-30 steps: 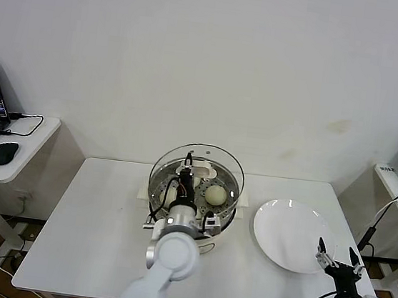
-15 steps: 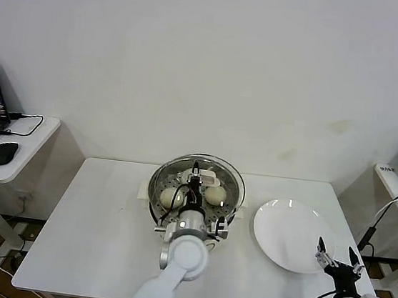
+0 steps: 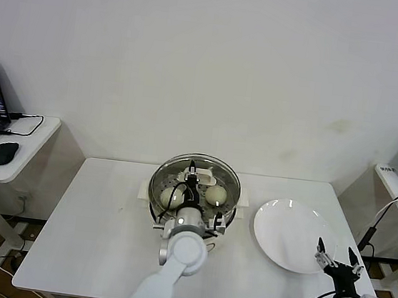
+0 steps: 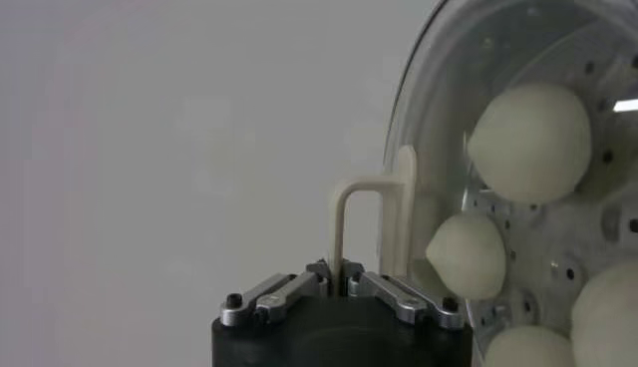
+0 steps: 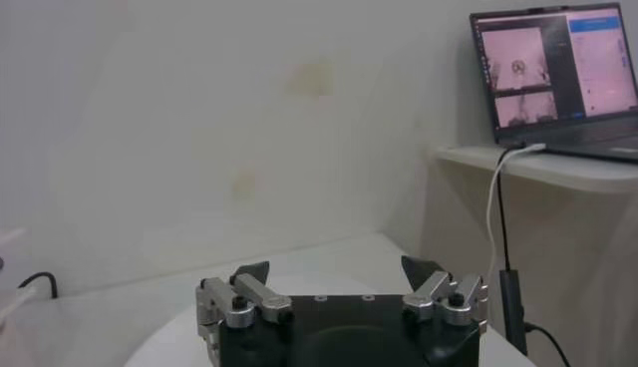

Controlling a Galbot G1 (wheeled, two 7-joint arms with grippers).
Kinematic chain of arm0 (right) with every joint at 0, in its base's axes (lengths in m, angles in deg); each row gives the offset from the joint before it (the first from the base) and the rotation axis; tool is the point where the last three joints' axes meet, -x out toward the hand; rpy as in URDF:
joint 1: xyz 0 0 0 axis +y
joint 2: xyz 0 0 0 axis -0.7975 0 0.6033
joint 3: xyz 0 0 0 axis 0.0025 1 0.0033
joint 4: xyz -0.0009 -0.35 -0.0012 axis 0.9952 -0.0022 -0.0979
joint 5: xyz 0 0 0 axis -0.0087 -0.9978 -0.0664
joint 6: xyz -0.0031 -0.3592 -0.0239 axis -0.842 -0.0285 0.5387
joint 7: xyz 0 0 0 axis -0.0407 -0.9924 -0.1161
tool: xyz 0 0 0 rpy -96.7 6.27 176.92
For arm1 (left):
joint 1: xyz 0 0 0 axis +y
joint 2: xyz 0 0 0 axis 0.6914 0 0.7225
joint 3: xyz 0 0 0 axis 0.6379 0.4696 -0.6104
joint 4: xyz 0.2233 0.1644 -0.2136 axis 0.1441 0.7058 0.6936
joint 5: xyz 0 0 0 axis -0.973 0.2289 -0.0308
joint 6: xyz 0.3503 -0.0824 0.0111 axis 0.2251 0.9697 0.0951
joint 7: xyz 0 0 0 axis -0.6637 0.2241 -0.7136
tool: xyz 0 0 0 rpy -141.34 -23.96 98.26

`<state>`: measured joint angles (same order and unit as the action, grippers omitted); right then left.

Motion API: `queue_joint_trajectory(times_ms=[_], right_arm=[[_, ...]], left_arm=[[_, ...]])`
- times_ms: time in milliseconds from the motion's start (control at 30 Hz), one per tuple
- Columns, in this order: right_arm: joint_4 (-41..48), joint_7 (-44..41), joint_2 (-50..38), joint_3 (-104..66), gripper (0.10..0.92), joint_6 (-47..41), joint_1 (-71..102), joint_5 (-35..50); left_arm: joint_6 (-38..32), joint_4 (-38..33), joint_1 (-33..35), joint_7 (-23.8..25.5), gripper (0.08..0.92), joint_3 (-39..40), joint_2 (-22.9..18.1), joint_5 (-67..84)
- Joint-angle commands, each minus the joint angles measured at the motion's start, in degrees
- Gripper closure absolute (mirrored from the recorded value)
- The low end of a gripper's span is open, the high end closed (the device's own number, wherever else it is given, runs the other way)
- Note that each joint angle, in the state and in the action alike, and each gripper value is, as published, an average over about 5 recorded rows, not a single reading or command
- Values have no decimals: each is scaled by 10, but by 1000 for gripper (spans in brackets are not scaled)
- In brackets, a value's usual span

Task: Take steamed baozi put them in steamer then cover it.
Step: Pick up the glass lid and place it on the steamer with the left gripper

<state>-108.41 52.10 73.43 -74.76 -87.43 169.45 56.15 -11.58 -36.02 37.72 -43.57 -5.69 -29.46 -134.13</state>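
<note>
The steamer [image 3: 153, 195] stands mid-table with several cream-white baozi [image 3: 215, 194] on its perforated tray. The clear glass cover [image 3: 215, 168] lies over the steamer, about level with its rim. My left gripper [image 3: 193, 177] reaches over it from the near side and is shut on the cover's cream-white handle [image 3: 204, 172]. In the left wrist view the fingers [image 4: 299, 289] pinch the thin handle [image 4: 371, 204] and baozi [image 4: 528, 140] show through the glass [image 4: 469, 60]. My right gripper [image 3: 335, 254] is open and empty at the plate's near right edge; it also shows in the right wrist view [image 5: 337, 271].
An empty flat white plate [image 3: 287, 231] lies right of the steamer. Side tables flank the main table: a laptop and mouse [image 3: 4, 153] on the left, a laptop [image 5: 553, 70] and cable on the right. A plain wall stands behind.
The left gripper has lowered the cover from a raised, tilted pose down onto the steamer, and the arm has shifted slightly right. The right arm has not moved.
</note>
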Motion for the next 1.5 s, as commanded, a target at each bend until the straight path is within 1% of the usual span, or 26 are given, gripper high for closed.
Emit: queue_joint_trajectory(times_ms=[33, 1167, 1500], right_arm=[[0, 0, 0, 0, 202, 1, 1, 0], [2, 0, 2, -1, 203, 2, 2, -3], [3, -1, 3, -3, 203, 5, 4, -4]], left_arm=[[-1, 8, -2, 2, 861, -5, -2, 3], [-8, 1, 15, -4, 861, -9, -1, 11], [-13, 6, 15, -14, 861, -9, -1, 16]])
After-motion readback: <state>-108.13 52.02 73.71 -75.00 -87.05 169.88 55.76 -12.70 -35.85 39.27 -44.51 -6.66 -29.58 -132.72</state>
